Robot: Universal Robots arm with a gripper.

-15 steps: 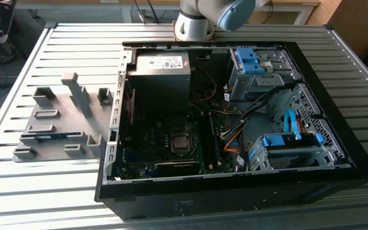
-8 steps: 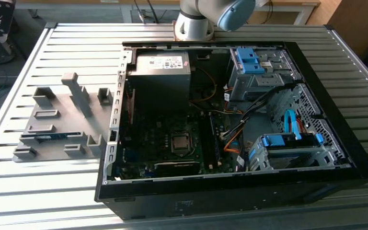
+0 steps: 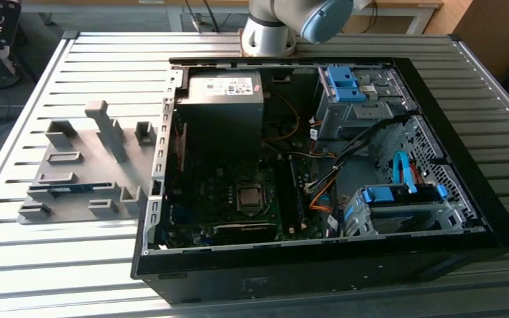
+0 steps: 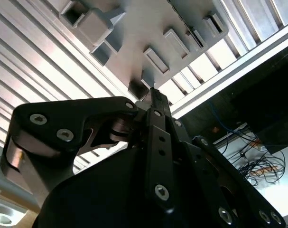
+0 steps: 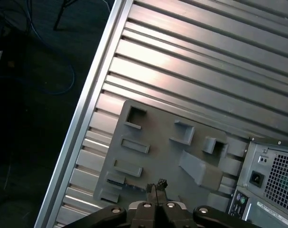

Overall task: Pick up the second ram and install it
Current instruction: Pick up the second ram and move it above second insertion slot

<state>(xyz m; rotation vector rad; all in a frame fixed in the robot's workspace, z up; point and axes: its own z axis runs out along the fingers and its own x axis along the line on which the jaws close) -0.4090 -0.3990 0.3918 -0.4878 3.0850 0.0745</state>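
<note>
Gripper fingers pressed together, empty, hovering over grey tray. Second ram sits in tray slot, below gripper, not touching. Tray on table, exterior view's left of open computer case.

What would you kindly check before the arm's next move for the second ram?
1. The second ram lies in the grey tray, reachable from above: ok.
2. The gripper hangs over the tray, clear of the ram: ok.
3. Jaws open for a grasp: not ok, they stand shut and empty.
4. The computer case is open on top: ok.
5. A free slot on the motherboard: cannot tell.
</note>
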